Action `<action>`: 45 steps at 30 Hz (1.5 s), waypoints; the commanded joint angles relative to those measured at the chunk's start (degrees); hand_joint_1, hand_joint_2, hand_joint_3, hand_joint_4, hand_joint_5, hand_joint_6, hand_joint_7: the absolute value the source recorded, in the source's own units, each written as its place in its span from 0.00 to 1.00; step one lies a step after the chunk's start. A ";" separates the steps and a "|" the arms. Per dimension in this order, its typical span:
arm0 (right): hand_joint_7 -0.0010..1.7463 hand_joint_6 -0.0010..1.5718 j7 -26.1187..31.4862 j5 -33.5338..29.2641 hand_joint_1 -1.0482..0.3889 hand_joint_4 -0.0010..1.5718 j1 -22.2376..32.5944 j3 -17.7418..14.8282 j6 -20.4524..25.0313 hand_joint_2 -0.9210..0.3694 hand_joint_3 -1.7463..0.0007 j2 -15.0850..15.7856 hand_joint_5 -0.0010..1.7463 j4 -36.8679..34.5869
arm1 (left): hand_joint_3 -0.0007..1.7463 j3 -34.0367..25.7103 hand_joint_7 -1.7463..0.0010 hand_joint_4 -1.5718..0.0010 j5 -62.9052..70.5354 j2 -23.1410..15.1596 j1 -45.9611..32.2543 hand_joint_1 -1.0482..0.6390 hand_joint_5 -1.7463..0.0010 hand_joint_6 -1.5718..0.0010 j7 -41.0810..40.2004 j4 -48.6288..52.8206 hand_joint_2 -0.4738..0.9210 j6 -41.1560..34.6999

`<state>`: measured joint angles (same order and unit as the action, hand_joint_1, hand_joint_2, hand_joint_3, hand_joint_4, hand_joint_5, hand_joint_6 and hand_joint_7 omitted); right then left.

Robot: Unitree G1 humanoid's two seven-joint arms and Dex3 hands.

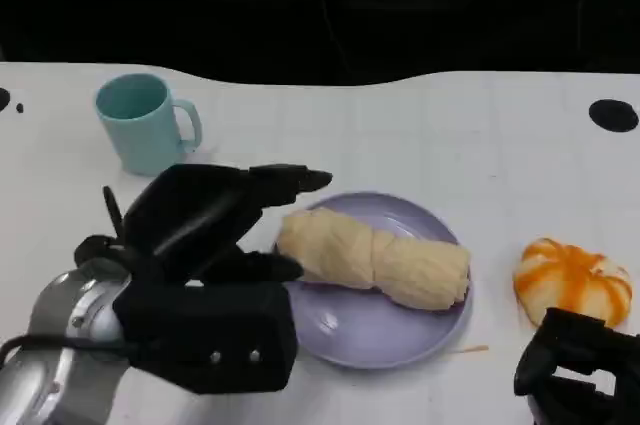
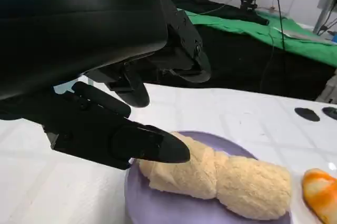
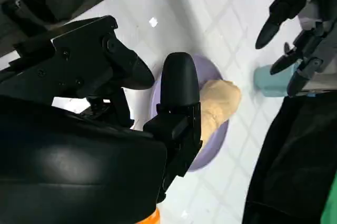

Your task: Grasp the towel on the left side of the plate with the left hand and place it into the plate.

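Already, the pale yellow rolled cloth towel (image 1: pixel 375 260) lies across the round lilac plate (image 1: pixel 380 330), its near end resting by the plate's left rim and its far end reaching toward the right rim. It looks settled flat, knotted or cinched near its middle, so the placing part of the task appears done.

Just to the left of the towel sits the robot's black left hand (image 1: pixel 215 235). Its fingers (image 2: pixel 152 145) are spread apart and hold nothing; 1 fingertip hovers very close to the towel's near end, and whether it touches cannot be told from these views.

To finish this step well, the left hand should lift straight up and draw back to the left with fingers kept apart, so no fingertip drags the soft roll off the plate. A sideways sweep toward the plate risks snagging the cloth.

Behind the left hand stands a light teal ceramic mug (image 1: pixel 145 123), well apart from the plate. A round orange and white striped soft object (image 1: pixel 573 280) rests to the right of the plate. The black right hand (image 1: pixel 580 365) hovers near it; its fingers' state cannot be told.
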<state>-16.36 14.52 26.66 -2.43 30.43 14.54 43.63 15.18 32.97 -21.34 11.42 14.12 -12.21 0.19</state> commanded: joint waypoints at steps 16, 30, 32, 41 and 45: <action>0.97 0.33 1.03 -0.84 0.72 0.45 -1.35 1.88 -1.47 0.22 0.31 0.42 1.00 -0.90 | 0.64 -17.36 0.34 0.53 -38.19 12.87 -31.83 0.54 0.10 0.52 -2.89 -21.45 0.76 -8.05; 0.96 0.33 0.62 -1.44 0.75 0.45 -2.55 1.88 -2.14 0.22 0.31 1.22 1.00 -2.22 | 0.59 -21.80 0.11 0.58 -55.56 15.51 -39.30 0.56 0.00 0.64 -3.60 -31.21 0.86 -30.04; 0.96 0.33 0.68 -1.54 0.75 0.45 -2.65 1.72 -2.33 0.22 0.31 1.26 1.00 -2.48 | 0.57 -22.21 0.10 0.58 -57.07 15.82 -38.97 0.55 0.00 0.63 -3.58 -30.14 0.87 -30.61; 0.98 0.31 -0.01 -2.32 0.77 0.43 -2.83 2.24 -4.14 0.20 0.33 1.26 1.00 -3.74 | 0.60 -23.04 0.06 0.54 -61.93 17.25 -34.85 0.53 0.00 0.62 -2.20 -23.44 0.82 -28.89; 0.98 0.31 0.00 -2.71 0.77 0.44 -3.04 2.81 -4.05 0.20 0.33 1.22 1.00 -3.78 | 0.61 -23.63 0.05 0.53 -65.69 18.07 -33.31 0.52 0.00 0.61 -1.74 -21.23 0.82 -28.91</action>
<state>-16.33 11.93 23.85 0.10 26.59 15.31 39.86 -7.52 -30.35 -3.53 -22.75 11.38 -34.82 -29.26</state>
